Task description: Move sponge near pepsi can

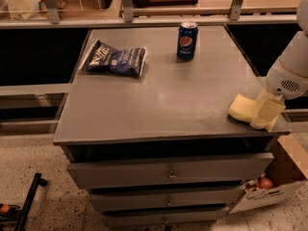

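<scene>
Only one sponge [240, 108], jaws at it, grip unclear, one pepsi can [187, 41], one chip bag [115, 59].

pepsi can [187, 41]: Pepsi logo | chip bag [115, 60]: lettering unreadable | tool [267, 113]: at sponge [242, 108]

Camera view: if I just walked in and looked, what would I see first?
The dark blue pepsi can stands upright at the back of the grey cabinet top, a little right of the middle. At the front right corner, the robot's gripper is right at the pale yellow sponge. A dark blue chip bag lies at the back left.
</scene>
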Controlling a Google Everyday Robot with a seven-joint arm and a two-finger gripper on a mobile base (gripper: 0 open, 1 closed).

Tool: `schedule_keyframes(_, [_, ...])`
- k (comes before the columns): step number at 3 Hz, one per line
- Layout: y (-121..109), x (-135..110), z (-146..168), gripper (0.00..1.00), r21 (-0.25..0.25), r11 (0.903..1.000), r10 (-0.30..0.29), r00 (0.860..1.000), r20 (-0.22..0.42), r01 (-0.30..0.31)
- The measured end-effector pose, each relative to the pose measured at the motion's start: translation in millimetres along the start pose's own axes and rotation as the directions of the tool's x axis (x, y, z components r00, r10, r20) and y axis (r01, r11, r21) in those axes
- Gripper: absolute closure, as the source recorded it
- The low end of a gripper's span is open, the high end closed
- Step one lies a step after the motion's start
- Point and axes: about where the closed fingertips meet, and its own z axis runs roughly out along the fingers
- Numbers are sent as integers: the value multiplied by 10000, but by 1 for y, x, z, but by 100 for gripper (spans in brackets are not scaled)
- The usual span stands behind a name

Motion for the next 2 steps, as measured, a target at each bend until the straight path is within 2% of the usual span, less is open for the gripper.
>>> schedule_keyframes(1, [4,0,-9,85,-21,9998,-205,9998,-45,205])
schedule_keyframes(2, [3,-1,-7,100,6,9998,-198,9998,-25,198])
